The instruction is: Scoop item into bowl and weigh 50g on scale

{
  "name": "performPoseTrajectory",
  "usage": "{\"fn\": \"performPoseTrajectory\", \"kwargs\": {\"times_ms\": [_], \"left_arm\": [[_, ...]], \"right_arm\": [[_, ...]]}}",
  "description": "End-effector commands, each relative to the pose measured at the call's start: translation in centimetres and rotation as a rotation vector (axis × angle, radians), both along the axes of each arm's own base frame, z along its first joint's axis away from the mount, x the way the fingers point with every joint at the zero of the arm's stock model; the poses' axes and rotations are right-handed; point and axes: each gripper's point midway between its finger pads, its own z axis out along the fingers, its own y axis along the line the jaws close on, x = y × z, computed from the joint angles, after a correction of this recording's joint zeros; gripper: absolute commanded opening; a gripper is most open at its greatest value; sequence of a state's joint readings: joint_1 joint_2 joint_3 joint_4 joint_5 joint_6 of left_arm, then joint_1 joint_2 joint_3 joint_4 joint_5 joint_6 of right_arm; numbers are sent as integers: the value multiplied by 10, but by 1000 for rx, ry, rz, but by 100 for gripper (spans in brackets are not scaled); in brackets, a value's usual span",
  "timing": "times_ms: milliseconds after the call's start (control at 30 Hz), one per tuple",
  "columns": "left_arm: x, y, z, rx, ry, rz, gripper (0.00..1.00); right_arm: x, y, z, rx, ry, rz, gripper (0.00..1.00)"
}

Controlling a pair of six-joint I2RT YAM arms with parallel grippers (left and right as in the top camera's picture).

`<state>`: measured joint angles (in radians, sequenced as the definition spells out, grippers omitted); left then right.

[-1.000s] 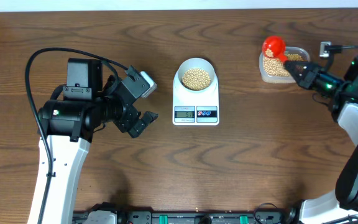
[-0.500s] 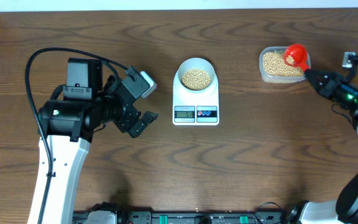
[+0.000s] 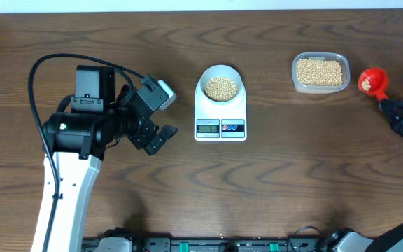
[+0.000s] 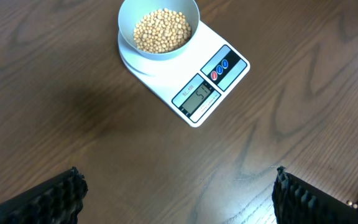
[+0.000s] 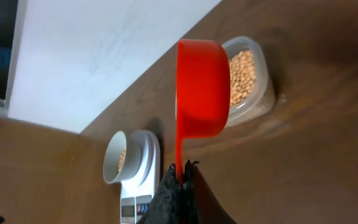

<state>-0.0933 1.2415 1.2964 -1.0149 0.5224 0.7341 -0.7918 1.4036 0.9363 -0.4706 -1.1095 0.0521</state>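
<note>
tan beans (image 3: 221,87) in white bowl (image 3: 221,68); right pincer (image 5: 180,174) clamps scoop (image 5: 202,87), left pincer (image 4: 179,199) wide

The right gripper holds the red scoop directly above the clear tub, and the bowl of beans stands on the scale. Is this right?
No: the overhead view shows the red scoop, held by the right gripper, beside the clear tub, apart from it. The bowl of beans stands on the scale.

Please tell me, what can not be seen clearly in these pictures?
Digits on the scale: too small overhead, blurred in the left wrist view.
Inside of the red scoop: right wrist view, hidden by its own wall.
Fingers of the left gripper: left wrist view, cut off by the bottom edge.
</note>
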Motion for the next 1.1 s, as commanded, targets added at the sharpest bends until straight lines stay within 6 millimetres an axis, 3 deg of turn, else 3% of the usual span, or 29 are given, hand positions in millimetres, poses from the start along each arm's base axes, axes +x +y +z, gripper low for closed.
{"fn": "performPoseTrajectory", "kwargs": {"times_ms": [0, 300, 433, 633, 767, 900, 1067], "left_arm": [[0, -1, 9, -12, -26, -11, 98], [0, -1, 9, -12, -26, -11, 98], [0, -1, 9, -12, -26, -11, 98], [0, -1, 9, -12, -26, -11, 98], [0, -1, 9, -12, -26, -11, 98], [0, -1, 9, -12, -25, -11, 98], [0, -1, 9, -12, -25, -11, 98]], "right_arm": [[-14, -5, 13, -60, -46, -3, 2], [-47, -6, 11, -130, 32, -60, 2], [-50, -5, 9, -138, 49, -67, 2], [-59, -23, -15, -268, 174, -114, 1], [-59, -24, -15, -278, 174, -114, 1], [-53, -11, -15, -281, 164, -69, 1], [-30, 20, -8, -334, 99, 54, 1]]}}
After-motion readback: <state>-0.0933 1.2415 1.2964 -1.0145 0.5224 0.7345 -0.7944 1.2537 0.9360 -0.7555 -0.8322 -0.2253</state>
